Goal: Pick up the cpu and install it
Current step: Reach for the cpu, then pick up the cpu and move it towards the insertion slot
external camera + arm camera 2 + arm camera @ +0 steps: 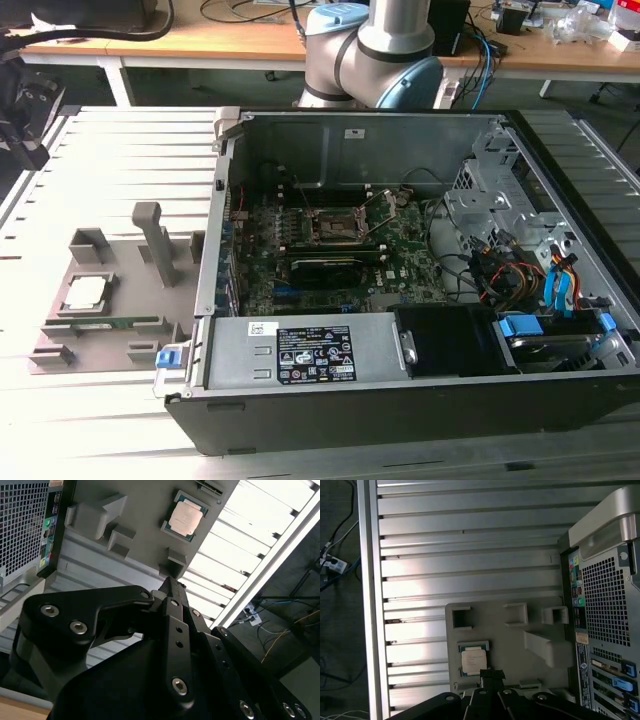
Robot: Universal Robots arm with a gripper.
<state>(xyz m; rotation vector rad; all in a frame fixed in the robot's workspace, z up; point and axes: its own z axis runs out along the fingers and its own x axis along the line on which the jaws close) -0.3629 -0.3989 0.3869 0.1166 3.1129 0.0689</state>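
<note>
The cpu (84, 292) lies flat, silvery plate up, in the grey holder tray's (120, 347) square recess, with the empty gripper (170, 582) closed nearby.

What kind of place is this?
Probably a robot lab or workshop: a robot arm behind an opened computer case on a slatted metal table, and the cpu lying in a grey holder.

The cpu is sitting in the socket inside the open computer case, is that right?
No. The cpu is sitting on the grey tray beside the open computer case, as the exterior view shows.
</note>
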